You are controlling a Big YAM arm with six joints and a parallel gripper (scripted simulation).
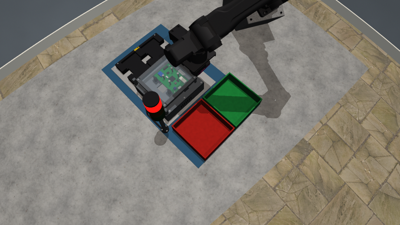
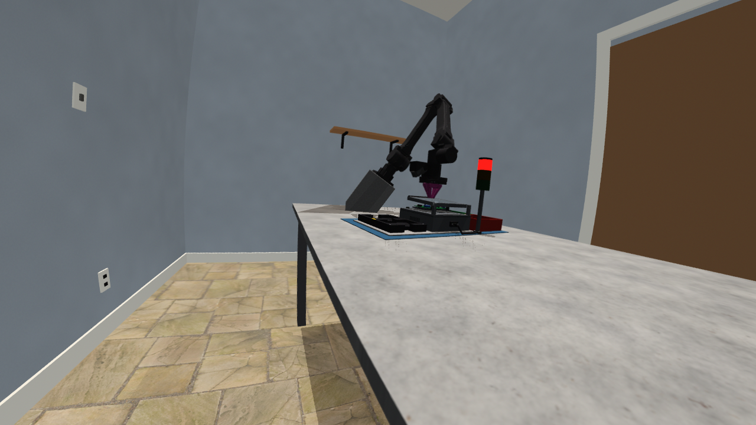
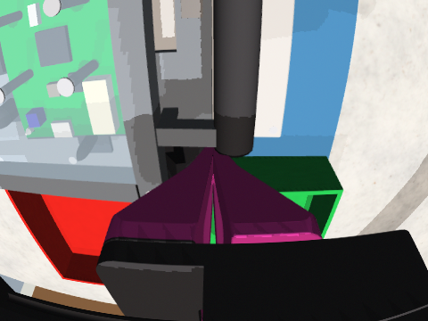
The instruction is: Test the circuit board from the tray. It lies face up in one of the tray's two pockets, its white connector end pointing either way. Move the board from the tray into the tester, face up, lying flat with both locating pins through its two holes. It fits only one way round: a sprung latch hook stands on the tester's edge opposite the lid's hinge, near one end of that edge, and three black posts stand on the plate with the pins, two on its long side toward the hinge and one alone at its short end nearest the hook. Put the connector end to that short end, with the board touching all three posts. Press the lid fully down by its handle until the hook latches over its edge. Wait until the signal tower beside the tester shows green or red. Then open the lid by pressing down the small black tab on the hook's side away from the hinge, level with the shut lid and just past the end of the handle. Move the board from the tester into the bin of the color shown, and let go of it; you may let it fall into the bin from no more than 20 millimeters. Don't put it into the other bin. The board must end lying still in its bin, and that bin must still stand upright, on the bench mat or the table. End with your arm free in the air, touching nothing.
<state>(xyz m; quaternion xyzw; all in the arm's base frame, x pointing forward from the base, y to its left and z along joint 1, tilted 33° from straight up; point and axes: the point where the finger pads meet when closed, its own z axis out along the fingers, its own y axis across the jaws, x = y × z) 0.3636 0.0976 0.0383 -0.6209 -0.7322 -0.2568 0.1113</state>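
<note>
The green circuit board [image 1: 169, 78] lies in the black tester [image 1: 170, 89] under the slightly raised clear lid; it also shows in the wrist view [image 3: 56, 42]. The signal tower [image 1: 152, 104] beside the tester glows red, as the exterior view [image 2: 484, 164] also shows. My gripper [image 3: 213, 157] has purple fingers, is shut and holds nothing. Its tips sit just past the end of the lid's dark handle bar [image 3: 238, 48], at the tester's edge near the bins. In the top view the arm [image 1: 192, 47] hides the fingers. The black tray [image 1: 139, 57] stands behind the tester.
The red bin [image 1: 202, 128] and the green bin [image 1: 232, 97] stand side by side on the blue mat [image 1: 195, 156], right of the tester. Both show in the wrist view, the red bin [image 3: 71, 226] at left and the green bin [image 3: 303, 191] at right.
</note>
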